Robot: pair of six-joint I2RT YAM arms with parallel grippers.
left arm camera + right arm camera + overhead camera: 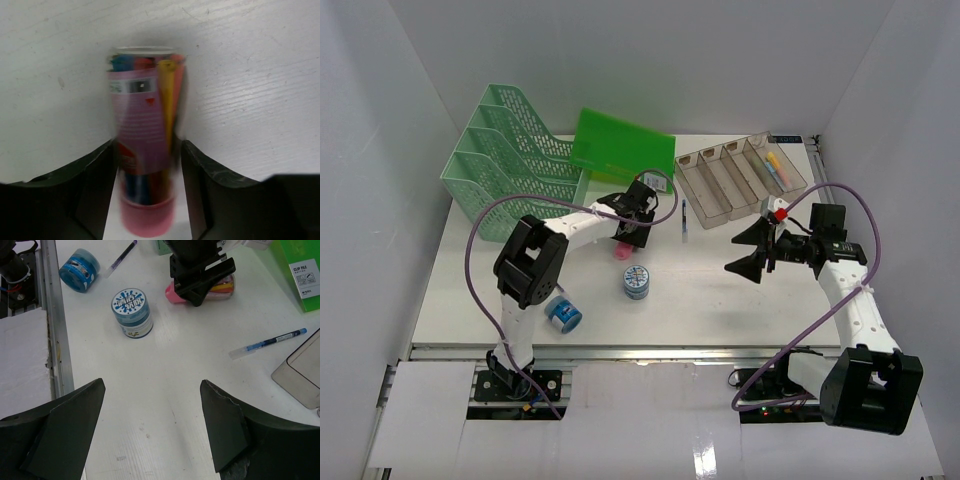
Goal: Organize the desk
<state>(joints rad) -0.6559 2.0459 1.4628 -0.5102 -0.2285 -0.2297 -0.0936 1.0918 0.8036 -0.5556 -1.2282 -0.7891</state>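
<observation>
— White table [720, 300] with metal rails spans the booth floor, under everything. What has the left pincer [147, 146] got?
— Its jaws flank a clear plastic tube with a pink cap [145, 115] lying on the table, coloured sticks inside. Blur hides whether they press it; I cannot tell.
— And the right pincer [152, 385]?
— Spread wide, empty, above the table right of that tube.
— Around the tube?
— A round blue-lidded jar [131, 312] stands near it on the arms' side. A slim blue pen [267, 343] lies to its right, and a mint-green mesh file rack [505, 170] stands to its left.
</observation>
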